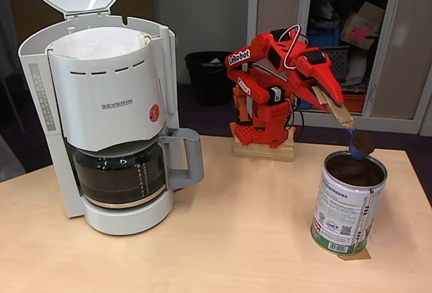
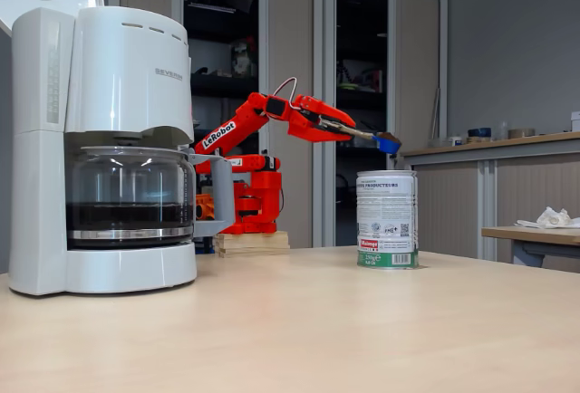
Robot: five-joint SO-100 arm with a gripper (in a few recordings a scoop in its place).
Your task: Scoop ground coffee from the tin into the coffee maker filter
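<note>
Pincer (image 1: 329, 97) clamps a loaded blue scoop (image 1: 361, 146) just above the tin (image 1: 347, 205); any tilt spills ground coffee (image 1: 364, 140) before reaching the far-off coffee maker (image 1: 108, 117).

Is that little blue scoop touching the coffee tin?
Apart. In a fixed view from the side, the small blue scoop hangs above the cylindrical metal tin, with background visible between them.

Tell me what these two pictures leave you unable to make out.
- Tool: open or shut is unclear; its red body covers the hold on the scoop's wooden handle.
- Ground coffee: in the side fixed view the tin wall hides it.
- Coffee maker lid: cut off by the top edge.
- Tin label print: too small.
</note>
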